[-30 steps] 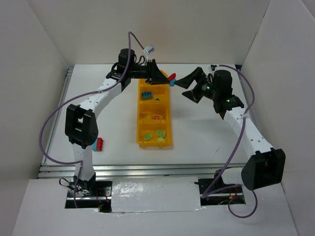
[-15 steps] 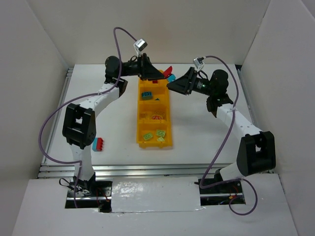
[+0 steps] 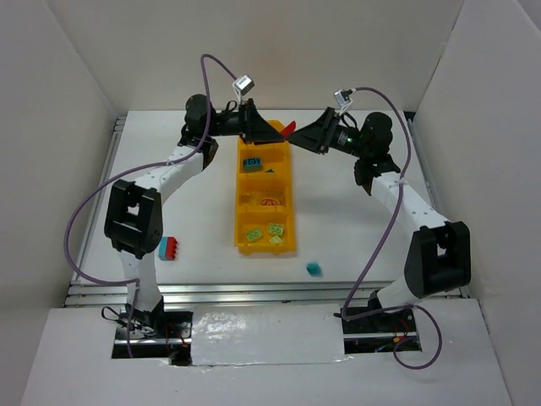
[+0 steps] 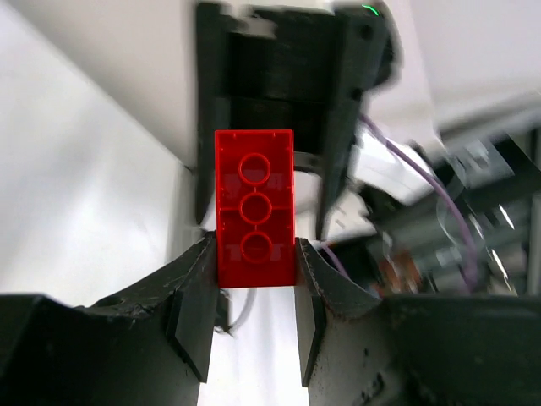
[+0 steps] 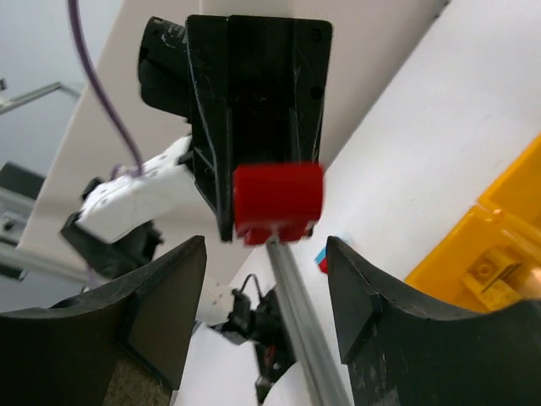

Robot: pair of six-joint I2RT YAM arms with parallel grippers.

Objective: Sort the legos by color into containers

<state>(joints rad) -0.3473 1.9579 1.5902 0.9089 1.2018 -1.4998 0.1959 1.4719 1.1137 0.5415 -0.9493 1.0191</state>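
Note:
My left gripper (image 4: 254,254) is shut on a red lego (image 4: 254,207), held up above the far end of the yellow bin of containers (image 3: 239,222). In the top view this red lego (image 3: 289,128) sticks out of the left gripper (image 3: 281,131) toward my right gripper (image 3: 303,139). The right gripper (image 5: 264,254) faces it with jaws apart, and the red lego (image 5: 277,201) sits just beyond its fingertips. A teal lego (image 3: 314,269) is flying toward the front, past the near end of the bin. A red-and-teal lego stack (image 3: 169,249) lies at the left.
The bin holds a teal lego (image 3: 251,164), a red one (image 3: 270,202) and two green ones (image 3: 264,231) in separate compartments. White walls close in the table on three sides. A metal rail (image 3: 254,292) runs along the near edge.
The right gripper swung left to face the left gripper and its jaws narrowed. The teal lego that sat at the red one has dropped and is still flying toward the front.

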